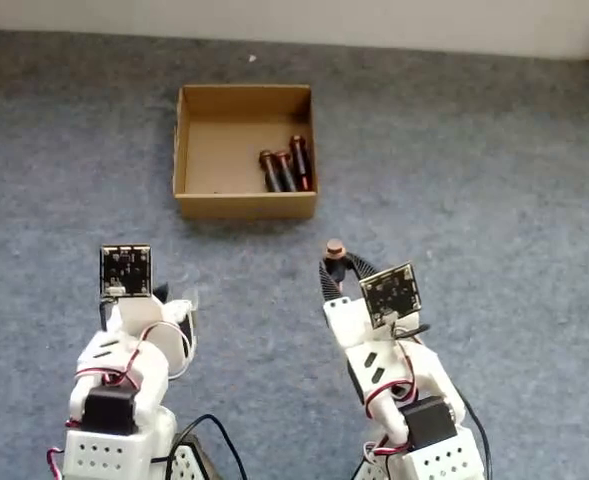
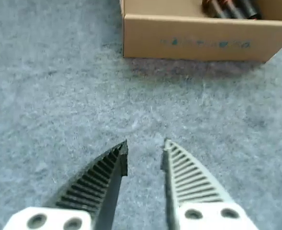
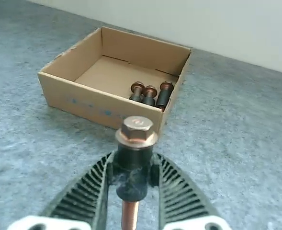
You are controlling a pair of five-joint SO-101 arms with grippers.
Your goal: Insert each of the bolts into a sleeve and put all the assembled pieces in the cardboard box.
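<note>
Holding a bolt (image 3: 137, 130) in its sleeve (image 3: 131, 167) upright in a tight pinch, the right hand (image 1: 339, 276) sits at 5 o'clock from the cardboard box (image 1: 244, 206), likely to drop it beside three done pieces (image 1: 284, 168) inside, while the left hand (image 2: 144, 151) hangs slightly open, empty.

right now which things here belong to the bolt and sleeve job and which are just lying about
Part of the job:
- cardboard box
- three assembled pieces lying inside it
- bolt in its sleeve, clamped in the right gripper
- left gripper, open and holding nothing

Not part of it:
- grey carpet
- pale wall behind the box
</note>
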